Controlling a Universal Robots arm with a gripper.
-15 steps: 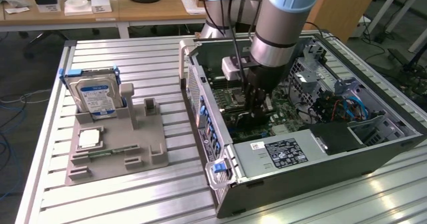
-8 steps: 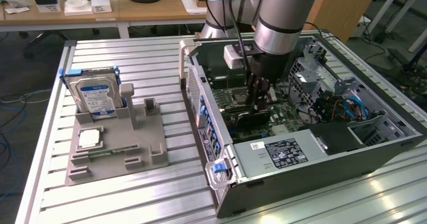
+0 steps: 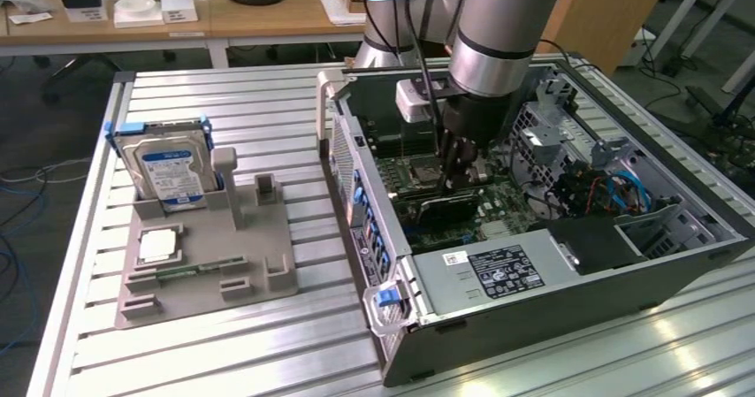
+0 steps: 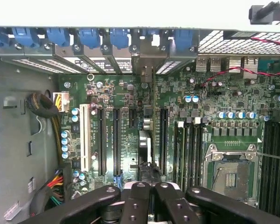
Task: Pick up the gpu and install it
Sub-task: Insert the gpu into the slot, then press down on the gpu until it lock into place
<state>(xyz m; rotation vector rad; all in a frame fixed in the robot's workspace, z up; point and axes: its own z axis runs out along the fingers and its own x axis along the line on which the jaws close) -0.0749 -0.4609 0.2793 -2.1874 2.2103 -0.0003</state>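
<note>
In the exterior view the arm reaches down into the open computer case (image 3: 567, 238) lying on the ribbed tabletop (image 3: 236, 362). The gripper (image 3: 454, 185) is low over the motherboard (image 3: 496, 198), its fingers together on the top edge of the gpu (image 3: 454, 209), which stands on edge, dark and thin, at the slot area. On the grey holder (image 3: 207, 255) at the exterior view's left stand the hard drive (image 3: 171, 171) and a memory stick (image 3: 194, 269).

In the wrist view the fingers (image 4: 140, 198) are clamped on the card's edge, and the gpu (image 4: 145, 149) runs away from them between the long black slots (image 4: 116, 140) toward the bracket openings (image 4: 144, 65).

The risk, as I judge it: if the card sits slightly off the slot line (hard to tell from here), pressing down could jam its edge connector or bend the board. The silver bracket could also catch on the case's rear frame.
</note>
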